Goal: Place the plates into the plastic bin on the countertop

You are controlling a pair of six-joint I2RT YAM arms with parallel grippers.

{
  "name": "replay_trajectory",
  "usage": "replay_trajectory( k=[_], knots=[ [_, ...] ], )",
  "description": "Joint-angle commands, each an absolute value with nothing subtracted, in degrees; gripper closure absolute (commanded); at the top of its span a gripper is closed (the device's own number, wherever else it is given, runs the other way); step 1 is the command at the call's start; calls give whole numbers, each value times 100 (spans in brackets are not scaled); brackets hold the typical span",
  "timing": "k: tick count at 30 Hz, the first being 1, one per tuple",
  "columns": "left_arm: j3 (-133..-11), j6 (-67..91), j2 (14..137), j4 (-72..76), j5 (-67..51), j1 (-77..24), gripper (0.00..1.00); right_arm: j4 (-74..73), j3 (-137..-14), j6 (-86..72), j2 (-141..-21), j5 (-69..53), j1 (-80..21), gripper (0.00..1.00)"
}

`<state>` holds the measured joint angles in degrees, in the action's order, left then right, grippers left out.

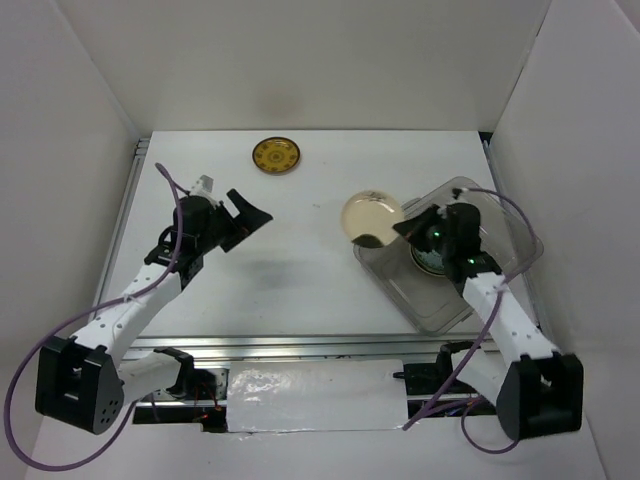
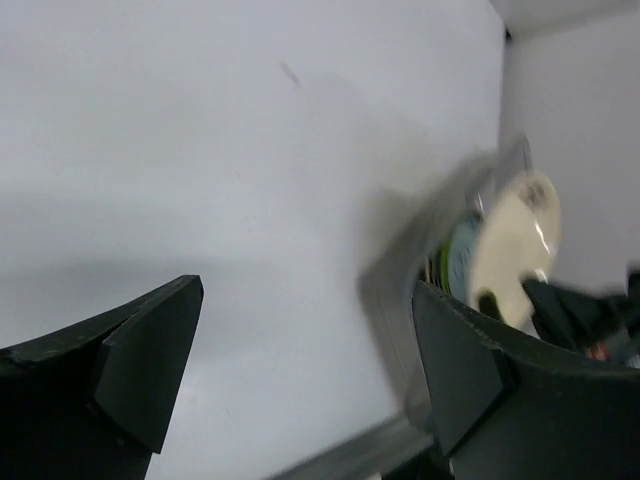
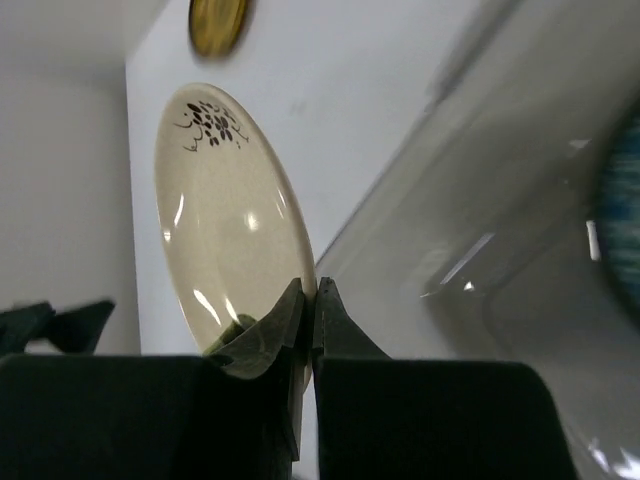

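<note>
A cream plate (image 1: 373, 216) with a dark leaf print hangs tilted over the near-left corner of the clear plastic bin (image 1: 500, 225). My right gripper (image 1: 385, 238) is shut on its rim. The right wrist view shows the two fingers pinching the cream plate (image 3: 225, 220) on edge at the gripper (image 3: 312, 300), beside the bin wall (image 3: 480, 230). Other plates (image 1: 428, 260) lie stacked in the bin, partly hidden under the right arm. A mustard-yellow plate (image 1: 275, 156) lies at the back of the white countertop (image 1: 300, 280). My left gripper (image 1: 245, 215) is open and holds nothing, well left of the bin.
White walls close in the countertop on three sides. A metal rail (image 1: 300, 345) runs along its near edge. In the left wrist view the open gripper (image 2: 300, 360) points across bare countertop toward the blurred bin (image 2: 400, 290) and cream plate (image 2: 515, 245).
</note>
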<state>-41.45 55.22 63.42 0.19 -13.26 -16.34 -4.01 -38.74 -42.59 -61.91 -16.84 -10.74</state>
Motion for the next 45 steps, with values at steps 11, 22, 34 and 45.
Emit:
replay_trajectory(
  k=[11,22,34,45],
  knots=[
    [-7125,5018,10593,449,-321,-467,2,-1169,-3146,-4562,-5202,-1361,2565,100],
    [-8507,5388,11970,396,-466,-466,1,-1992,-3506,-4403,-4976,-1073,2233,0],
    [-9386,5827,13314,738,-536,-325,1,-3067,-3339,-4527,-3840,-853,1916,0],
    [-10880,6196,14369,186,-63,-571,22,-2417,-3199,-4711,-3068,-1749,1064,0]
  ],
)
